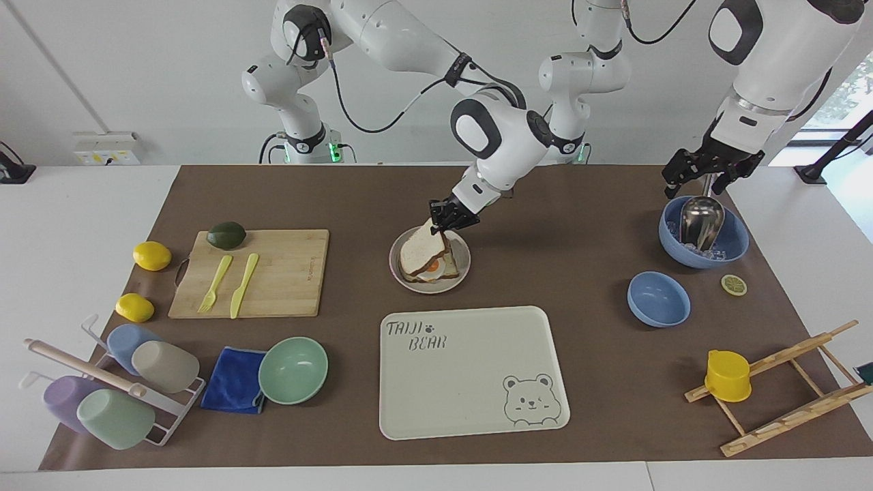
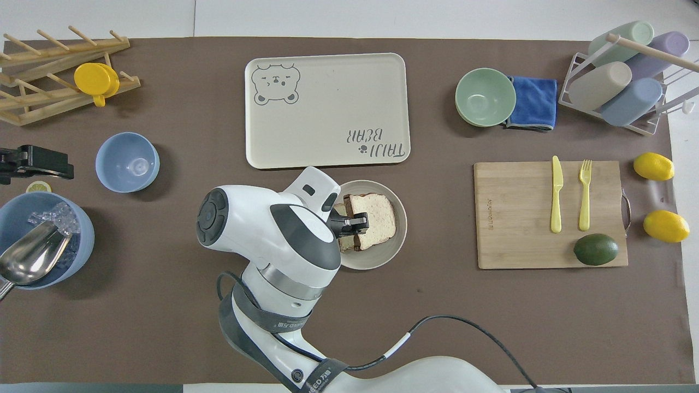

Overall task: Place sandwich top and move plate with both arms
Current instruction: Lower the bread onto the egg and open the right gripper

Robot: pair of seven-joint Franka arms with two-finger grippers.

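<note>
The sandwich top (image 1: 419, 251) is a speckled bread slice, tilted, with its lower edge down on the egg-topped bread on the plate (image 1: 458, 278). My right gripper (image 1: 445, 221) is shut on the slice's raised edge, just above the plate's side toward the left arm. In the overhead view the sandwich top (image 2: 377, 212) covers most of the stack on the plate (image 2: 378, 260), with the right gripper (image 2: 355, 222) at its edge. A bit of fried egg (image 1: 434, 268) shows under the slice. My left gripper (image 1: 706, 177) waits high up, farther from the robots than the big blue bowl, and also shows in the overhead view (image 2: 35, 164).
The cream bear tray (image 1: 470, 409) lies just farther from the robots than the plate. A blue bowl with ice and a metal scoop (image 1: 702, 232) and a smaller blue bowl (image 1: 658, 299) are toward the left arm's end. A cutting board (image 1: 286, 273) with cutlery lies toward the right arm's end.
</note>
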